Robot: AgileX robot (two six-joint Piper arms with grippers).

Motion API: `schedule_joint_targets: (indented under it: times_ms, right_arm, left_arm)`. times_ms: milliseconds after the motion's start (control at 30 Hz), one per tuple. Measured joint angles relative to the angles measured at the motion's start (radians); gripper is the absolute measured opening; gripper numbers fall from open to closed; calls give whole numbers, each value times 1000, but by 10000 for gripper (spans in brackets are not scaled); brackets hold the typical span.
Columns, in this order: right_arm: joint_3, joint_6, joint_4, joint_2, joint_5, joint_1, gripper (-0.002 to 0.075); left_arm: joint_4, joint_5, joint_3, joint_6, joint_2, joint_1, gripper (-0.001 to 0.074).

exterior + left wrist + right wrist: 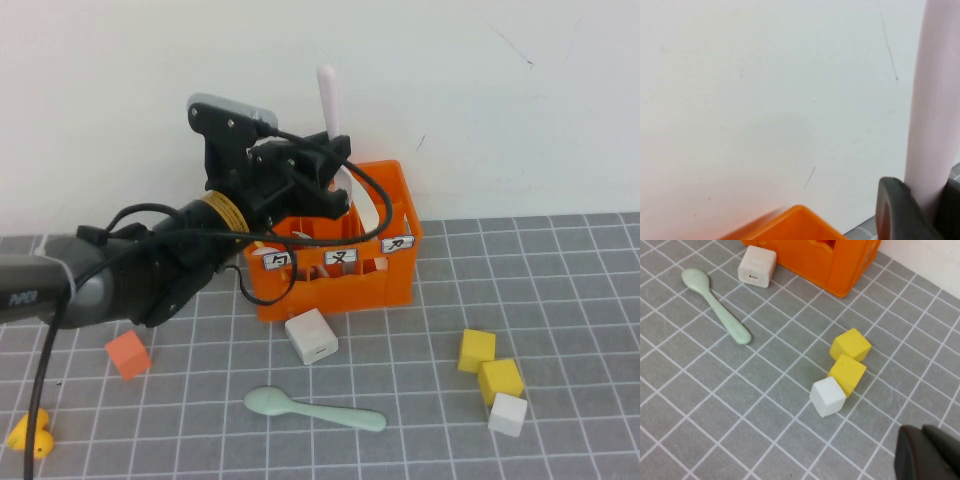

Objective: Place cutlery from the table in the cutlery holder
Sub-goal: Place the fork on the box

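Nearest to me, at about six o'clock on the grey tiled table [560, 270], lies the mint-green spoon [315, 408], smooth matte plastic, its oval bowl toward the left and its rounded handle running right; it rests flat, clear of everything else. At eight o'clock a small yellow piece [30, 434] sits at the table's edge, and just beyond it an orange cube [128, 354]. Around four o'clock three cubes cluster: a white cube [508, 414] touching a yellow cube [500, 380], with a second yellow cube [477, 350] just beside that. The right gripper [930, 452] hangs above the table near this cluster, only its dark, dull fingertips showing in its wrist view, pressed together on nothing. Closer to centre, a white block [312, 336] with softened corners stands just in front of the cutlery holder [335, 280], a glossy orange crate with slotted walls and three small white labels on its front; pale utensil handles lean inside it. Farther back, at about eleven o'clock, the left arm's black, cable-draped wrist reaches over the crate, and the left gripper [335, 160] is clamped on the pale pink fork [329, 100], whose smooth, rounded handle stands nearly upright above the crate's rear part, against the plain white wall [500, 100]. I cannot tell which compartment lies beneath it.
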Motion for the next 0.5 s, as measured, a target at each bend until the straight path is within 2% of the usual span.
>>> schedule_joint_targets:
  times_ms: [200,500]
  right_arm:
    - [14,0,0,0,-10,0,-2]
    - [18,-2,0,0,-15,0,-2]
  left_arm:
    - [-78,-35,0,88,43,0,112]
    - [-101,-58,0,96,94,0,112]
